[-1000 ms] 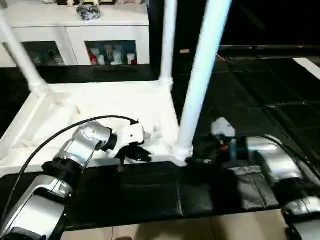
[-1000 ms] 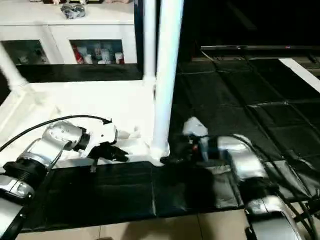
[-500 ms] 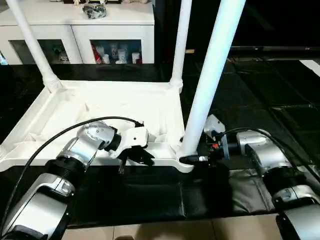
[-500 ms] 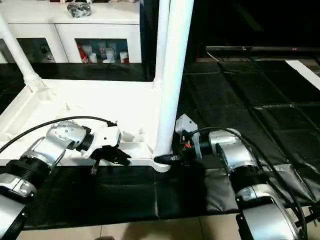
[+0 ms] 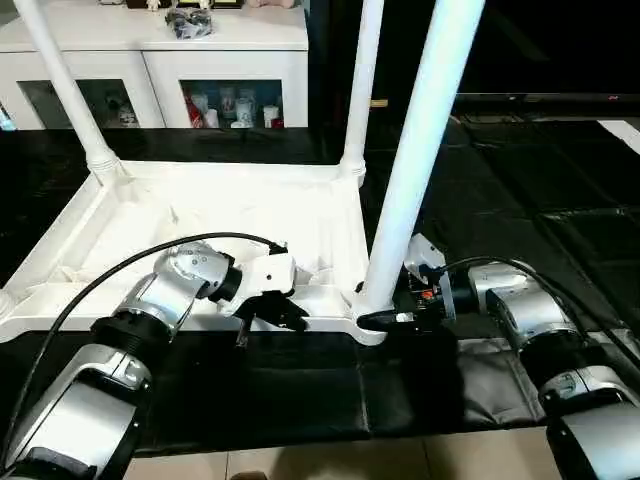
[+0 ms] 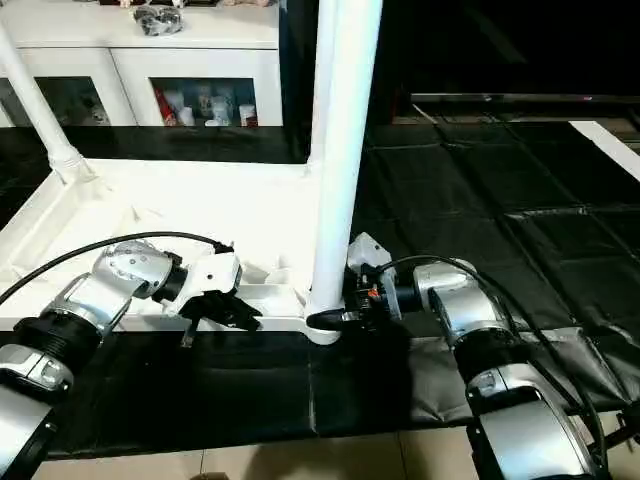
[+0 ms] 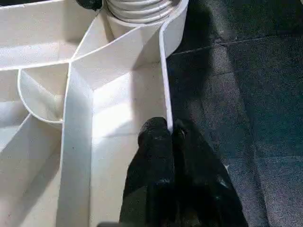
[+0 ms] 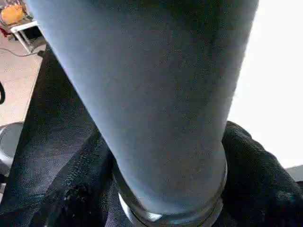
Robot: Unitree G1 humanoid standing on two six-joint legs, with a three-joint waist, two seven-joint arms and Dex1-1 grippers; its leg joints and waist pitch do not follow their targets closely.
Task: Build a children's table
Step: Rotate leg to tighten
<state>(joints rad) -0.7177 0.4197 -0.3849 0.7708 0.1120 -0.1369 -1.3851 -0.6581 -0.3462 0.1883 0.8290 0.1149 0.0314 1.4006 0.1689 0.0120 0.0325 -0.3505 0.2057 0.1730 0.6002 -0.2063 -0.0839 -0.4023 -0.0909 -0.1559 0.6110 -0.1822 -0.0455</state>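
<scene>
At centre left of the frame we see the children's table (image 5: 220, 210) lying upside down on the black-covered work table (image 5: 300, 390), ribbed underside up, legs rising from its corners. Our left gripper (image 7: 170, 135) is pinched shut on the thin near rim of the top. Our right gripper (image 5: 385, 318), low at centre right, has its black fingers (image 8: 251, 161) wrapped around the base of the near right leg (image 5: 420, 150), touching both sides. A white cabinet (image 5: 225, 60) stands at upper left.

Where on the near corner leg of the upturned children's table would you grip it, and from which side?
Grip the near corner leg low on its round shaft, just above its socket in the table top, coming level from the robot's right. It stands upright, and the right gripper is placed around its base there.
</scene>
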